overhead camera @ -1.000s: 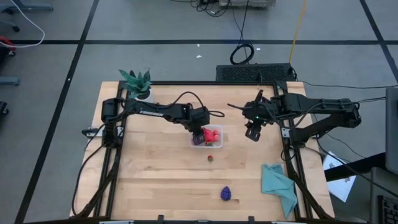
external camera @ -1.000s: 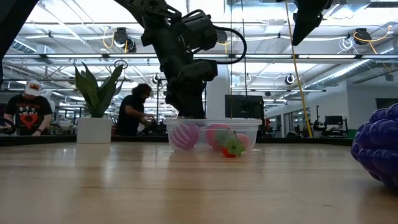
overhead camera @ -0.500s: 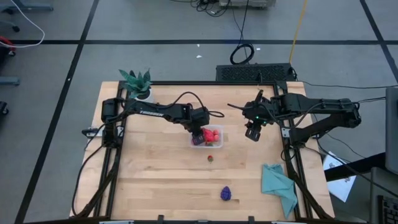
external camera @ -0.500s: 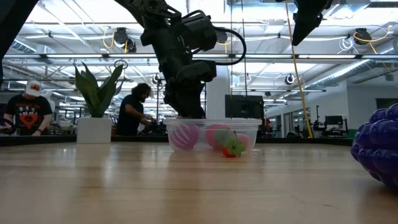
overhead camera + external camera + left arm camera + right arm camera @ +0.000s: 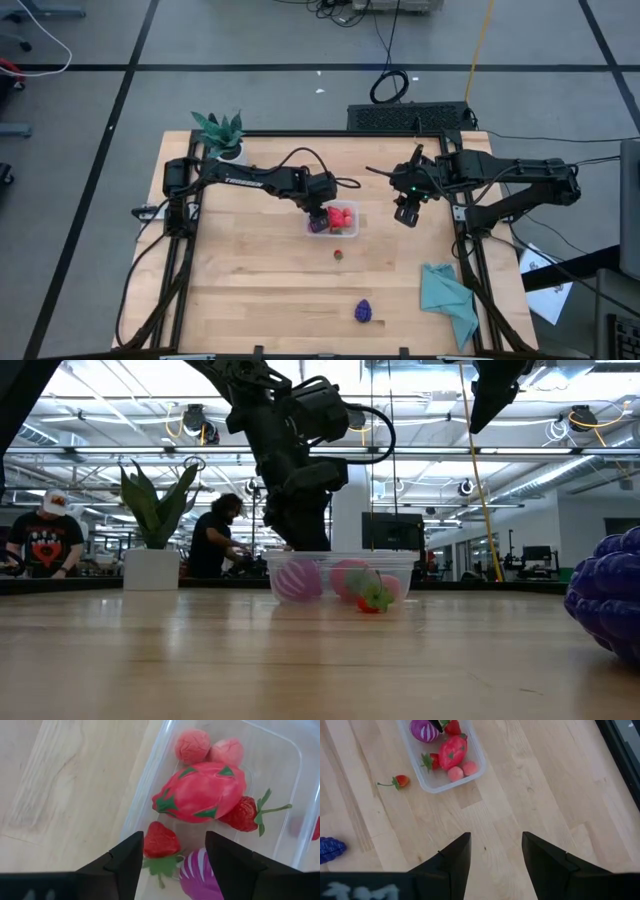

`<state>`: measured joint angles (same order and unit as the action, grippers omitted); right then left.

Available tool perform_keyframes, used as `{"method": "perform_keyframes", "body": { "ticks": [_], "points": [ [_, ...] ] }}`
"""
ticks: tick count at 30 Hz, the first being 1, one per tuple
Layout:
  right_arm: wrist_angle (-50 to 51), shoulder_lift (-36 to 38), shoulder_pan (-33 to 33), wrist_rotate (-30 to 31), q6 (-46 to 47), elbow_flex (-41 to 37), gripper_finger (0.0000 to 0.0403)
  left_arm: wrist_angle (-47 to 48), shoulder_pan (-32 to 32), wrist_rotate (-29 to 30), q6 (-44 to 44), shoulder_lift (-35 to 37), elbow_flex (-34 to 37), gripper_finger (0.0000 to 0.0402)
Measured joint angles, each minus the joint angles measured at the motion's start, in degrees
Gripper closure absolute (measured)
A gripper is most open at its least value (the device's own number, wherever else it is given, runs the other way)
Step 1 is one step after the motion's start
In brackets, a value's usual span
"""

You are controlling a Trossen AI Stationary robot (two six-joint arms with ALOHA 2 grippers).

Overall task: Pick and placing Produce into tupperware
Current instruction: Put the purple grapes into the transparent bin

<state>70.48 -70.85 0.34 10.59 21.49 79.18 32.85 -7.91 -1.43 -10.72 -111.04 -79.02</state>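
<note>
The clear tupperware (image 5: 352,232) stands mid-table. In the left wrist view its wall (image 5: 148,780) encloses a big red fruit (image 5: 202,790), two pink balls (image 5: 192,745), two strawberries (image 5: 161,840) (image 5: 242,815) and a magenta striped ball (image 5: 200,875). My left gripper (image 5: 175,865) is open just above the tupperware's near-left part (image 5: 320,215), touching nothing. One small strawberry (image 5: 339,254) lies on the table near the tupperware. A dark purple cluster (image 5: 364,311) lies near the front edge. My right gripper (image 5: 405,212) is open and empty, raised to the tupperware's right.
A green potted plant (image 5: 220,132) stands at the far left corner. A teal cloth (image 5: 445,295) lies at the near right. Bare wood lies under my right gripper (image 5: 495,860). People show in the room behind the table (image 5: 45,535).
</note>
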Motion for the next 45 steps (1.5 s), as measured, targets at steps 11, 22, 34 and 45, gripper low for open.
{"method": "perform_keyframes", "body": {
  "ticks": [11, 22, 34, 45],
  "points": [
    [-0.02, 0.0, 0.0, 0.0, -0.1, 0.0, 0.0234, 5.51, 3.7, -1.18, 0.58, 3.41, -5.65, 0.0188],
    [-0.54, 0.0, 0.02, -0.07, 0.03, 0.0, 0.0234, 0.52, 19.06, -1.47, 5.96, 2.86, -7.54, 0.0186],
    [-2.99, 0.0, 0.04, -0.35, 0.31, 0.0, 0.0234, -9.62, 24.53, -1.06, -1.52, -0.58, -7.53, 0.0174],
    [-0.83, 0.33, -0.16, -0.13, -0.35, 0.0, 0.0234, -14.07, 27.6, -2.58, -9.24, -1.49, -7.93, 0.0162]
  ]
}}
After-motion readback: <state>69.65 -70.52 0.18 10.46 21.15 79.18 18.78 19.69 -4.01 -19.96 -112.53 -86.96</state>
